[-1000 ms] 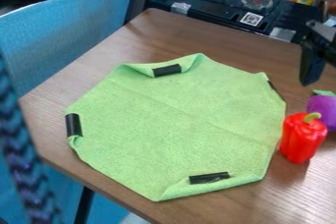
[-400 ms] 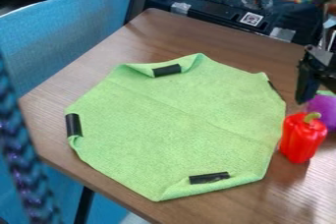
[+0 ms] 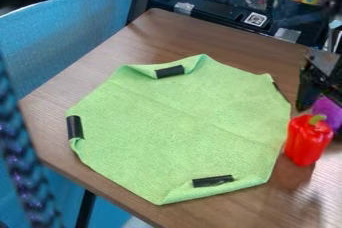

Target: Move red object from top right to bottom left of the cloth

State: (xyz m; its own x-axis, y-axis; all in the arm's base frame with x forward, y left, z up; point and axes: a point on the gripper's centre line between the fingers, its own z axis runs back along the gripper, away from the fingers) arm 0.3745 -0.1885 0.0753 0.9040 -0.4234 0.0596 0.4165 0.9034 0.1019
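The green cloth [image 3: 174, 127] lies spread on the wood-grain tabletop [image 3: 214, 42], roughly octagonal, lightly creased, with black strips [image 3: 212, 180] at its edges and parts of its border folded over. The red bell pepper [image 3: 307, 143], glossy and lobed, stands upright, green stem [image 3: 317, 119] uppermost, on the tabletop immediately beside the cloth's right edge in the view.

A square code label [image 3: 255, 19], its content unreadable, sits on the black case [image 3: 226, 13].
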